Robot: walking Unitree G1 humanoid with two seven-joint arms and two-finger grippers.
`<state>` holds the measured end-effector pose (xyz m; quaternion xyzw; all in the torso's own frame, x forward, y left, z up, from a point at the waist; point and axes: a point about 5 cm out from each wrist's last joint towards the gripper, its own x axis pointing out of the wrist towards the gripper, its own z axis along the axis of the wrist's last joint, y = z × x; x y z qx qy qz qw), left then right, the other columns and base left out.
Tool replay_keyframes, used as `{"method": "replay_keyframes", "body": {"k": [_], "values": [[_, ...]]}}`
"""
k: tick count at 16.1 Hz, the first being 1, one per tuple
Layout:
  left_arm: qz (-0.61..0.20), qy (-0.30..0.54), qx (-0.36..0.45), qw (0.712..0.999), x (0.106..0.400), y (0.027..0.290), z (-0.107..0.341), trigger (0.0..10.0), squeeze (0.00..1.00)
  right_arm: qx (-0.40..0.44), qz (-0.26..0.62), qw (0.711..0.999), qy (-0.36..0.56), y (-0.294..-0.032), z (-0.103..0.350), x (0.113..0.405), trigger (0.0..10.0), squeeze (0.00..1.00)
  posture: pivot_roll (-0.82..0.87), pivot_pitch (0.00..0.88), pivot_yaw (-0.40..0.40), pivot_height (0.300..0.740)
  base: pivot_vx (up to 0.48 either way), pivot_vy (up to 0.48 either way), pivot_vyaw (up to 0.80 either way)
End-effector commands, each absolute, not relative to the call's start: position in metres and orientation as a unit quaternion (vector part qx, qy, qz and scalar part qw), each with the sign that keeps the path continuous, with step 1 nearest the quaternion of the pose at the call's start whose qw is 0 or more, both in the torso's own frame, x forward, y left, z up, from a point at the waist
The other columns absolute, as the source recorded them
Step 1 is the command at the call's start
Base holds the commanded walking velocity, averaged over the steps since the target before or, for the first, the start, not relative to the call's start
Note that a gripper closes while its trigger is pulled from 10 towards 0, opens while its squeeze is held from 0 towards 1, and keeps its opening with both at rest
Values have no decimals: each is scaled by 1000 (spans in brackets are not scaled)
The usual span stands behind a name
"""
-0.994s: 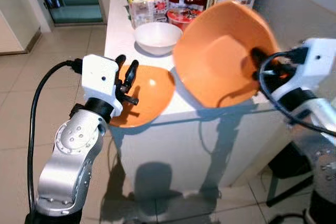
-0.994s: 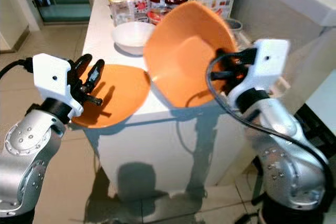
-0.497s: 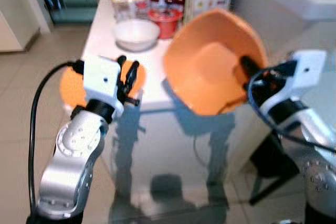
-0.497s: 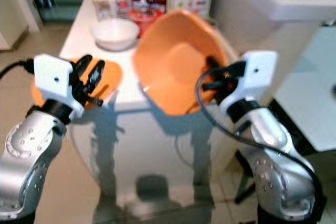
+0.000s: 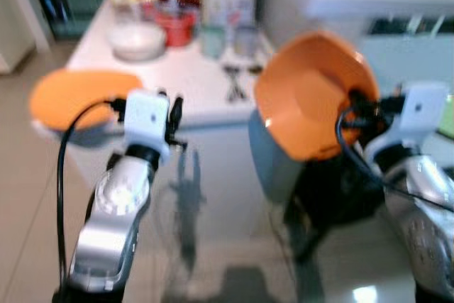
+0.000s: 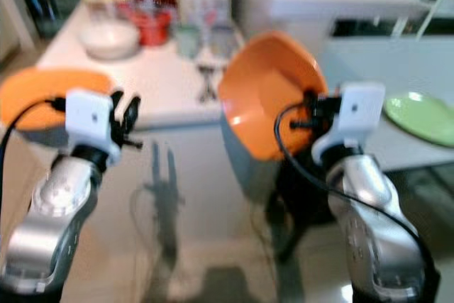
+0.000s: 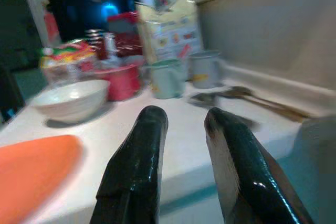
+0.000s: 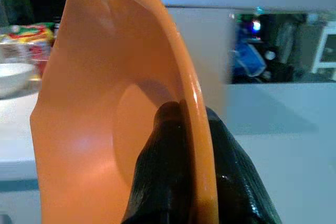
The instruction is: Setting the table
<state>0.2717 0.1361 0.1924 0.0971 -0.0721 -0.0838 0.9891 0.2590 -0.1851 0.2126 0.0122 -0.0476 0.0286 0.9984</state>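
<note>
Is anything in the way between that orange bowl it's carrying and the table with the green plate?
Nothing visible does. The right gripper holds the orange bowl by its rim in open air, and the table with the green plate lies just to its right with only open space between.

Head pair looks down; wrist cameras look close along fingers.
All four share the white counter (image 5: 206, 83); three the orange bowl (image 8: 121, 108).

I see a white tabletop (image 5: 191, 83) carrying a flat orange plate (image 5: 81, 97) on its near left corner, a white bowl (image 5: 133, 39) farther back, a red tub (image 5: 175, 28), two pale cups (image 7: 184, 72), food packets (image 7: 168, 24) and dark cutlery (image 5: 237, 79).
</note>
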Motion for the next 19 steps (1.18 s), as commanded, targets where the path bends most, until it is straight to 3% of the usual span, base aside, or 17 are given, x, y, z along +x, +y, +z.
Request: {"method": "replay_keyframes", "body": {"k": [1,9,13,19], "values": [[-96,-82,99,987,275,127,196,10000,0,9,-7,999,-44,-196,209,259,10000,0,-10,0,16,740,0,-469,0],[-105,-95,88,986,281,118,196,10000,0,-5,-40,999,-16,-207,198,269,10000,0,-21,0,1,740,0,-454,0],[-118,-97,64,986,282,116,198,10000,0,11,-57,998,1,-212,197,275,10000,0,-25,0,-6,740,0,0,0],[-147,-101,58,982,279,113,198,10000,0,21,-54,998,8,-212,197,280,10000,0,-25,0,-16,740,252,0,-625]]}}
